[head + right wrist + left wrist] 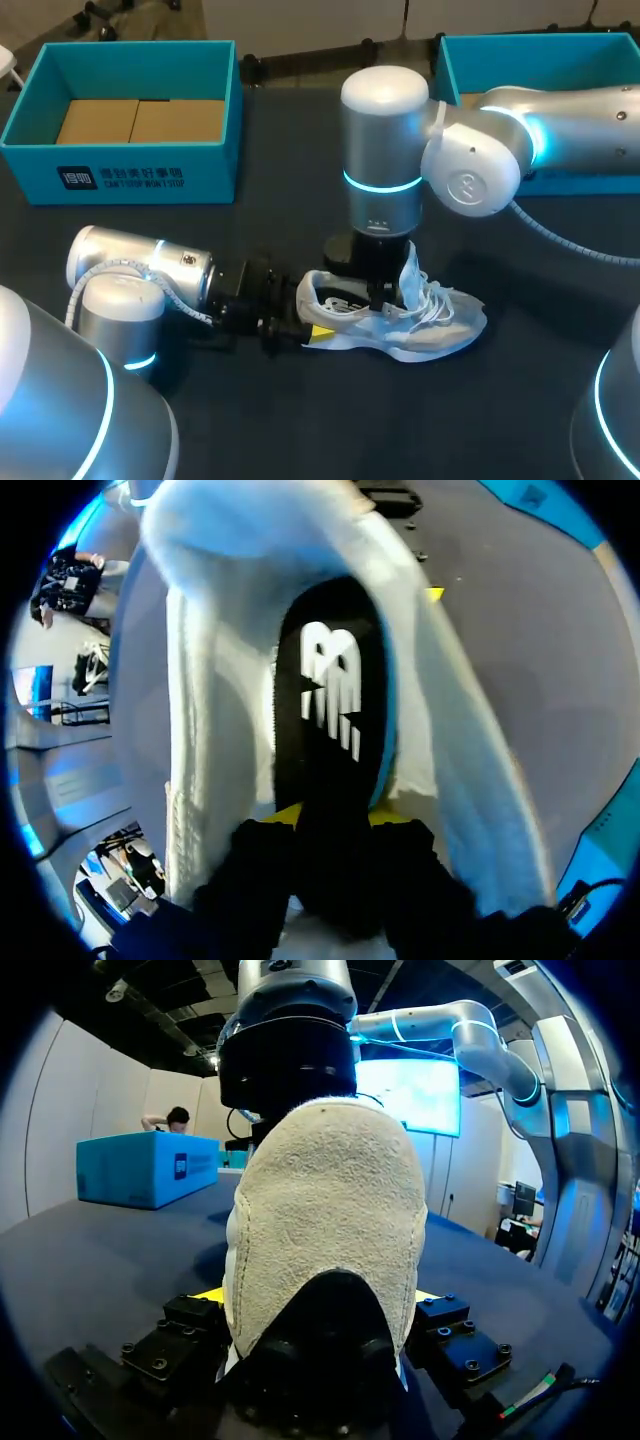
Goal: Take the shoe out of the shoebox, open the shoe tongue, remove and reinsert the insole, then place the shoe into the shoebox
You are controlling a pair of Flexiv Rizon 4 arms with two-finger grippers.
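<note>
While my left fingers (319, 332) clamp the shoe (405, 318) heel, lower middle | right fingers (284, 812) closing on insole (325, 690) | I'd ease it slowly, without twisting.

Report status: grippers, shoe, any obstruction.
Left gripper shut on shoe heel. Right gripper closing on insole, in shoe opening. Shoe on table, out of shoebox. No obstruction seen.

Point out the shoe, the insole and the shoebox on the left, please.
shoe (450, 325): head view, on the side of its forefoot.
insole (335, 695): right wrist view, on the white mark on its black surface.
shoebox (215, 170): head view, on a bare part of its front wall.
</note>
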